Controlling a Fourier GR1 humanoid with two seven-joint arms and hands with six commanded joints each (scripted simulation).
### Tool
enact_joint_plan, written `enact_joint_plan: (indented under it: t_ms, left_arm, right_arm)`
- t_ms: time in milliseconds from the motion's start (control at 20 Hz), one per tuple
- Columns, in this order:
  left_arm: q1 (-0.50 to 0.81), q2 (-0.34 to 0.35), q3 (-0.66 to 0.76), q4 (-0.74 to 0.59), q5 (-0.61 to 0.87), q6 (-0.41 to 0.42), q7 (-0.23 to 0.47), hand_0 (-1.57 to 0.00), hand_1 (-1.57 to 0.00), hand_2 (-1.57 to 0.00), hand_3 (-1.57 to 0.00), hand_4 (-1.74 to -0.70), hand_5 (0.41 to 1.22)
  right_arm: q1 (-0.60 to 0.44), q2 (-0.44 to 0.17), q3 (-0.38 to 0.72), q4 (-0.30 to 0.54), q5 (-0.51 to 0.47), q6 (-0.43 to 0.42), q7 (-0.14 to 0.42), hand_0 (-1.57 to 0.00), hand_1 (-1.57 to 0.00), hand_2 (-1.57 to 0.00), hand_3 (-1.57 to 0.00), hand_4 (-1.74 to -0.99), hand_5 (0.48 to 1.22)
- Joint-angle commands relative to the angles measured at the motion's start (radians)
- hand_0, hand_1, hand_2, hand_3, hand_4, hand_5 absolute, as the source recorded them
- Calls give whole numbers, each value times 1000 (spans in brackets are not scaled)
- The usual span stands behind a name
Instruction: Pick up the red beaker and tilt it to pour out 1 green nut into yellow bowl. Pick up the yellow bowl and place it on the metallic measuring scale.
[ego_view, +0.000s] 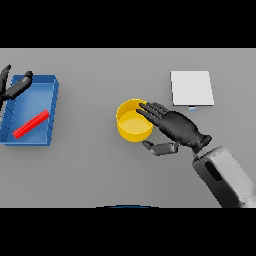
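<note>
Likely light and rigid, the yellow bowl (133, 122) has a smooth wall, so grip at the rim. Right hand (176, 127) spread open over its right edge, thumb below, holding nothing yet; contact unclear. Left hand (14, 86) idle over blue tray (54, 97), fingers hard to read.

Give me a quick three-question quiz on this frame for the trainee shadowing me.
1. True or false: the red beaker stands upright on the table.
2. Which hand is at the yellow bowl? A) left hand B) right hand C) neither
3. Fill in: the metallic measuring scale lies to the ____ of the bowl in the head view.

Key
1. False. It lies on its side inside the blue tray.
2. B. The right hand reaches over the bowl's rim with straight fingers; the left hand is at the tray's far corner.
3. Right, and a little farther back.
</note>
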Motion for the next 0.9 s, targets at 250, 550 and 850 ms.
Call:
enact_joint_plan:
  t_ms: [250,550,850]
  left_arm:
    - [27,12,6,-44,16,11,-8,0,0,0,0,-719,684]
    - [46,16,15,-37,28,7,-24,1,1,1,1,-724,686]
    - [50,22,24,-30,36,1,-34,1,1,1,1,-721,682]
  right_arm:
    - [-169,-57,114,111,102,114,-77,1,1,1,1,-1212,705]
    - [-283,-27,207,254,175,174,-80,1,1,1,1,-1226,702]
    - [-370,16,260,377,207,221,-80,1,1,1,1,-1270,727]
